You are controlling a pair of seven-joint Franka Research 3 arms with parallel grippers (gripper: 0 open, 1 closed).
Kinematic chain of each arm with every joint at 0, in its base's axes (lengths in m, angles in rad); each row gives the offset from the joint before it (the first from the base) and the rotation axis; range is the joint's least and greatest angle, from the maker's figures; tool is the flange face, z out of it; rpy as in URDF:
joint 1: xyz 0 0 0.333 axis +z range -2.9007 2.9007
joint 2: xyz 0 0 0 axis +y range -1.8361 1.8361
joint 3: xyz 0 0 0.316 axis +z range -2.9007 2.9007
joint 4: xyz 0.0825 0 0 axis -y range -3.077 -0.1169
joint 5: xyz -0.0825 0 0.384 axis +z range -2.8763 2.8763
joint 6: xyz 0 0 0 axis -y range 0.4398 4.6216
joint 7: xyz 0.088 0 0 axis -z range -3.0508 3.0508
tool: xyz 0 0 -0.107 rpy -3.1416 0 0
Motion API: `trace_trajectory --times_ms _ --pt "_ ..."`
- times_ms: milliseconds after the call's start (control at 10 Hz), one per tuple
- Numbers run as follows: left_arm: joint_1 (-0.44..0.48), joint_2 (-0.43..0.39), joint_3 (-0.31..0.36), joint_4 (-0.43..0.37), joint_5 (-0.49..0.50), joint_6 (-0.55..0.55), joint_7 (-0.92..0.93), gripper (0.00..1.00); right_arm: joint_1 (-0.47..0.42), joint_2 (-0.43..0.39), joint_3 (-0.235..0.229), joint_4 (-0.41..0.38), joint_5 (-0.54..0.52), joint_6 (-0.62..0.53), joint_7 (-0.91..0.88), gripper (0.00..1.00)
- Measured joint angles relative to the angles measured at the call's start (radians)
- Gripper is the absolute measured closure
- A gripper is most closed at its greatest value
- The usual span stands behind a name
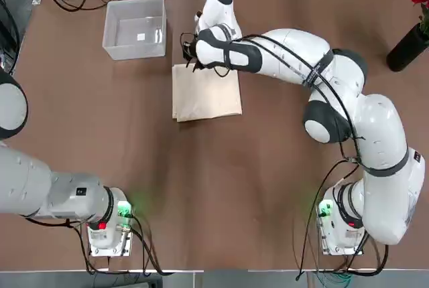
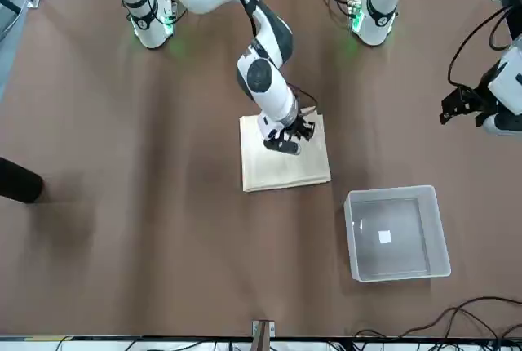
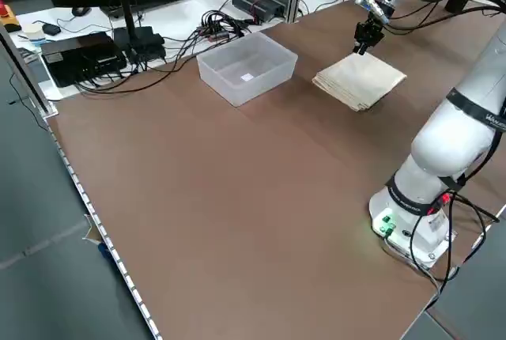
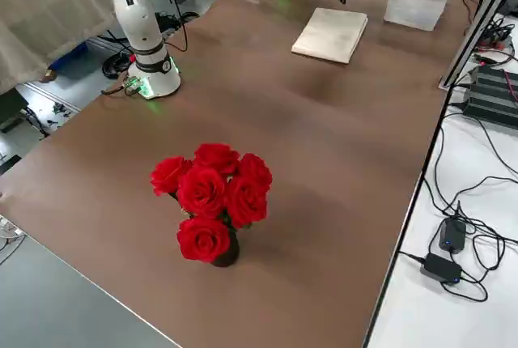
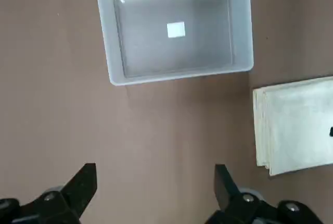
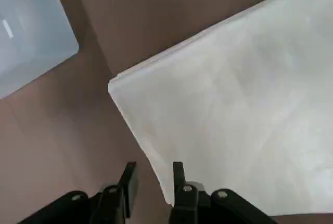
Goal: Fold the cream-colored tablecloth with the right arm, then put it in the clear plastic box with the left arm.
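While the left gripper (image 5: 155,193) hung with its fingers spread wide and holding nothing, well off at the table's (image 1: 221,181) left edge, the box (image 1: 135,28) stood upright near the far edge, with only a small white label (image 1: 141,36) showing on its bottom. Just to its right and nearer the robot, apart from it, the cloth (image 1: 206,92) lay flat on the table as a folded stack of layers. Over the cloth's far edge hovered the right gripper (image 6: 152,179), its fingers drawn close with a narrow gap between them, gripping nothing. At the table's far right stood a dark vase (image 1: 407,47) of red roses (image 4: 212,198).
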Motion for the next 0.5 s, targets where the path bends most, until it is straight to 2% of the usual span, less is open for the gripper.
trace_trajectory --times_ms 300,500 --pt "0.000 0.019 -0.010 -0.007 -0.007 -0.010 0.001 0.01 -0.036 -0.001 -0.038 0.013 -0.055 -0.080 -0.001 0.68" --pt "0.000 0.025 -0.031 -0.047 -0.081 -0.010 -0.005 0.04 -0.098 -0.005 -0.042 0.020 -0.090 -0.105 -0.022 0.71"
